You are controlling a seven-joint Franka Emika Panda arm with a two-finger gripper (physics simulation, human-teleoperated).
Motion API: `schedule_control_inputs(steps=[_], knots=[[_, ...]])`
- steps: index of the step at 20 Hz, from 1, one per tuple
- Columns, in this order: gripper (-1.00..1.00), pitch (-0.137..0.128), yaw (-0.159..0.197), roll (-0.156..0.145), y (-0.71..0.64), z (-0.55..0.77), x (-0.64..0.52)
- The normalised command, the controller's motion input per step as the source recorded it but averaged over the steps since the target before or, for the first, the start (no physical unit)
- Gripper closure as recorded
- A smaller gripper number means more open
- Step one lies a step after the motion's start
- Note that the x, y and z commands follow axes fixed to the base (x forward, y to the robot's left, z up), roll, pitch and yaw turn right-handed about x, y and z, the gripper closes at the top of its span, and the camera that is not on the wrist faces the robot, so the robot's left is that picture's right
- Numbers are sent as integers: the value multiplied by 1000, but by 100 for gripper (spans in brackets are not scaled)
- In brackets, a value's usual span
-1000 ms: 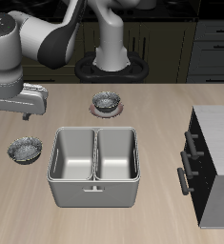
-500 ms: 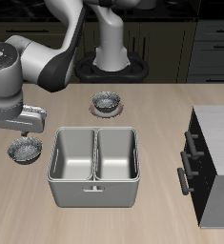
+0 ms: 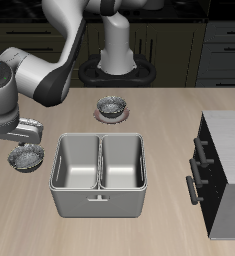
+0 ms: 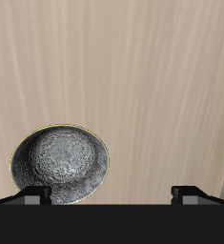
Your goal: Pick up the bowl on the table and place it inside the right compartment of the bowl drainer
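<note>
The bowl sits upright on the worktop, off the drainer at its 9 o'clock as the exterior view shows it, apart from the rim. It stands alone on bare surface, so a descent from above is unobstructed.

The gripper hangs directly over the bowl, low but not yet in contact. In the wrist view the bowl lies offset toward one finger, not centred between the two. This offset suits a rim grasp: one finger would go inside the bowl and one outside, pinching the wall.

The jaws stand wide and hold nothing.

The second bowl sits on a pinkish saucer at the drainer's 12 o'clock; it is not the target.

Both drainer compartments are empty. The left compartment is the half nearer the bowl, so the carry is judged short. The lift must clear the raised rim before lowering.

Step in hand: final descent to grasp.
</note>
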Motion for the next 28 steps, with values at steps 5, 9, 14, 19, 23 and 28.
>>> schedule_control_inputs(steps=[5, 9, 14, 19, 23, 28], knots=[[-100, 7, -14, -7, -141, -125, -176], [-100, 10, -11, -10, -59, -162, -96], [-100, -13, 6, 8, 89, -134, -137], [-100, -22, 5, -2, 89, -74, -114], [-100, -26, -1, 2, 2, -28, -103], [-100, -54, 10, -34, -67, -20, -69]])
